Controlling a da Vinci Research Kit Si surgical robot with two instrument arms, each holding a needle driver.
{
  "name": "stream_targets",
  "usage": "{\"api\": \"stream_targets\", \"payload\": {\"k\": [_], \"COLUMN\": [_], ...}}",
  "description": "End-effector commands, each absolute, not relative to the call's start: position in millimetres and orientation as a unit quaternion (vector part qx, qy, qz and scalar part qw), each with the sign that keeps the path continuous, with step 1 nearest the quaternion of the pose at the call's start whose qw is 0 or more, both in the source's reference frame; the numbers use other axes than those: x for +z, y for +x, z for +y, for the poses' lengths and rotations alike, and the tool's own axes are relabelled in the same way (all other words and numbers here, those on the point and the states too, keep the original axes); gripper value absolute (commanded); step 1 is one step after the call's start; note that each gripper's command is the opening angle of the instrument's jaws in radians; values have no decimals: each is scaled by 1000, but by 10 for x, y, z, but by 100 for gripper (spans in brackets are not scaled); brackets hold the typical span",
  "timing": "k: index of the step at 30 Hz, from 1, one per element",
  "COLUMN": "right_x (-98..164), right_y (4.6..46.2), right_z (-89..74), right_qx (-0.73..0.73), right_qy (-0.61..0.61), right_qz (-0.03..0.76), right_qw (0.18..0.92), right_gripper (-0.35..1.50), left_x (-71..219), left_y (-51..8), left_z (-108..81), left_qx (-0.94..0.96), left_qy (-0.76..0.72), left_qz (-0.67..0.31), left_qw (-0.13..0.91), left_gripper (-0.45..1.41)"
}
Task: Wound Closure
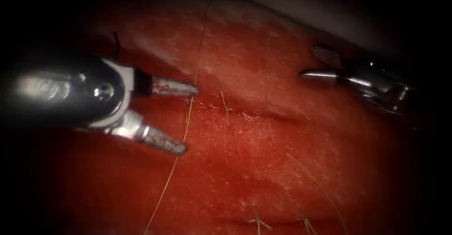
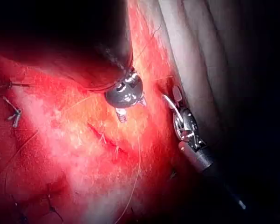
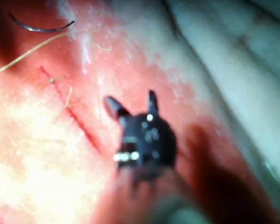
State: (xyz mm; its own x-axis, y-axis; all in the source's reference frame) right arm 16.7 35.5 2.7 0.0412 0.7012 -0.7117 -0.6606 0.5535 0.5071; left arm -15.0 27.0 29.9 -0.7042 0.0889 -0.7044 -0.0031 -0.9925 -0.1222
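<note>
Nothing is held by either spread-jawed tool: left tool [image 1: 181, 117], right tool [image 1: 318, 63]. The needle [image 3: 42, 28] lies loose on the tissue [image 1: 263, 159]; the thread [image 1: 186, 122] could be snagged between the left jaws.

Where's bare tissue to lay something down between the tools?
Both tools hold nothing. Free: tissue between the cut and the right tool. Crowded: around the left tool, jaws open, where the thread passes. The needle lies on the tissue, apparently not in it.

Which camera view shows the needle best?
The right wrist view: the needle lies free on the tissue, its whole curve visible, thread trailing. The endoscope view shows a dark sliver above the left tool.
</note>
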Motion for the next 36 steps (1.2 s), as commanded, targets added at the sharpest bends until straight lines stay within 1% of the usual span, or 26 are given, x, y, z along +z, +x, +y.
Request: {"api": "stream_targets", "payload": {"k": [1, 4, 7, 10, 11, 17, 18, 22, 31, 36], "right_x": [31, 32, 33, 33, 33, 34, 36, 39, 42, 43], "right_y": [175, 176, 176, 176, 177, 181, 183, 184, 186, 188], "right_z": [357, 357, 356, 356, 355, 355, 354, 352, 350, 349], "right_qx": [471, 471, 471, 471, 471, 472, 472, 471, 471, 471], "right_qy": [21, 21, 20, 20, 20, 18, 17, 16, 15, 14], "right_qz": [508, 508, 509, 509, 509, 508, 508, 508, 507, 508], "right_qw": [721, 721, 721, 721, 721, 720, 720, 721, 721, 721], "right_gripper": [146, 146, 146, 146, 146, 146, 146, 146, 146, 145], "left_x": [312, 335, 353, 360, 365, 367, 367, 373, 392, 398], "left_y": [-165, -195, -221, -233, -245, -260, -268, -280, -308, -319], "left_z": [260, 236, 219, 214, 212, 211, 209, 204, 189, 177], "left_qx": [923, 926, 927, 927, 925, 913, 903, 896, 889, 884], "left_qy": [-382, -374, -371, -370, -375, -396, -413, -421, -425, -435], "left_qz": [-47, -26, -11, 4, 33, 76, 102, 121, 147, 141], "left_qw": [5, -35, -55, -59, -59, -60, -62, -67, -88, -98], "left_gripper": [42, 37, 37, 40, 44, 47, 48, 49, 50, 49]}}
